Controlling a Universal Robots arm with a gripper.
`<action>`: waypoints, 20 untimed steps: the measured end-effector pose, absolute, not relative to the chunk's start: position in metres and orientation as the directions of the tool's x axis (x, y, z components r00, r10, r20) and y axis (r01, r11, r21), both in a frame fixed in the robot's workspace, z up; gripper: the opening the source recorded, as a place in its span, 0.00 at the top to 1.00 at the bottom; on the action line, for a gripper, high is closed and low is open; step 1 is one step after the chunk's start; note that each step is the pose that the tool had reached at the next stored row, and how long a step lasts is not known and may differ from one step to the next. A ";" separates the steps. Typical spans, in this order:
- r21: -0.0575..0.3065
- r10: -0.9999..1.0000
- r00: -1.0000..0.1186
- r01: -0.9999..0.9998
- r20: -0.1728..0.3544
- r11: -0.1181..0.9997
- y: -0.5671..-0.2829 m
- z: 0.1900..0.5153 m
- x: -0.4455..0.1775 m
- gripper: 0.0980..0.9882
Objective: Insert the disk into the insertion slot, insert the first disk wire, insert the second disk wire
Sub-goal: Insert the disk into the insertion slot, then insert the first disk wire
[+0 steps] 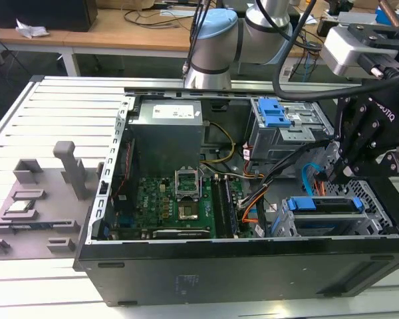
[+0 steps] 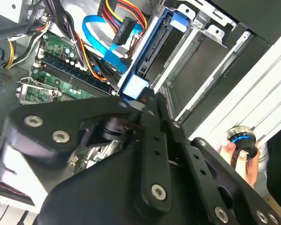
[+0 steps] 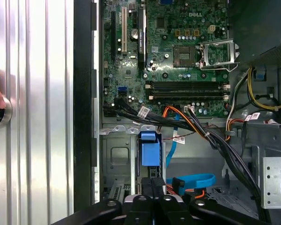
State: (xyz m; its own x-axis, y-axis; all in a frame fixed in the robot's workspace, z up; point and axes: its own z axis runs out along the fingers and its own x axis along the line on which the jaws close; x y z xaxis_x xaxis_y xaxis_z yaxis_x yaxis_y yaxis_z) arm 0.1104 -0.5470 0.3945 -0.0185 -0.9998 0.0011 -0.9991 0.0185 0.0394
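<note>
Blue-framed silver disk (image 1: 326, 204) looks seated in the low grey metal slot (image 1: 378, 203), at 4 o'clock in the exterior view. The wires look not yet plugged. The black gripper (image 3: 154, 183) has its jaws pressed together.

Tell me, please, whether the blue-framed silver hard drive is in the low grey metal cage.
In: the blue-framed silver hard drive sits enclosed by the low grey metal cage.

Bright room light; glare on ribbed bench (image 3: 37, 117) in first wrist view, end effector (image 2: 143, 99) near-black in second wrist view, case (image 1: 219, 272) interior shadowed.
</note>
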 end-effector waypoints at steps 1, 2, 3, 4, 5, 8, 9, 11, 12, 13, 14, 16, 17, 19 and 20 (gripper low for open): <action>0.039 -1.000 -0.019 -0.999 0.001 0.019 -0.547 0.395 0.110 0.98; 0.039 -1.000 -0.019 -0.999 0.001 0.019 -0.547 0.395 0.110 0.99; 0.039 -1.000 -0.019 -0.999 0.001 0.019 -0.547 0.395 0.110 0.99; 0.039 -1.000 -0.019 -0.999 0.001 0.019 -0.547 0.394 0.110 0.99; 0.039 -1.000 -0.019 -0.999 0.001 0.019 -0.547 0.394 0.110 0.99; 0.039 -1.000 -0.018 -0.999 0.001 0.019 -0.547 0.394 0.110 0.99; 0.039 -1.000 -0.019 -0.999 0.002 0.019 -0.547 0.394 0.110 0.99; 0.039 -1.000 -0.018 -0.999 0.001 0.019 -0.547 0.394 0.113 0.99; 0.039 -1.000 -0.019 -0.999 0.002 0.019 -0.547 0.394 0.114 0.99; 0.039 -1.000 -0.019 -0.999 0.002 0.019 -0.547 0.394 0.116 0.99; 0.039 -1.000 -0.019 -0.999 0.002 0.019 -0.547 0.394 0.119 0.99; 0.039 -1.000 -0.018 -0.999 0.002 0.019 -0.547 0.394 0.126 0.99; 0.039 -1.000 -0.019 -0.999 0.002 0.019 -0.546 0.394 0.127 0.99; 0.039 -1.000 -0.019 -0.999 0.003 0.019 -0.544 0.394 0.130 0.99; 0.039 -1.000 -0.019 -0.999 0.003 0.019 -0.543 0.394 0.132 0.99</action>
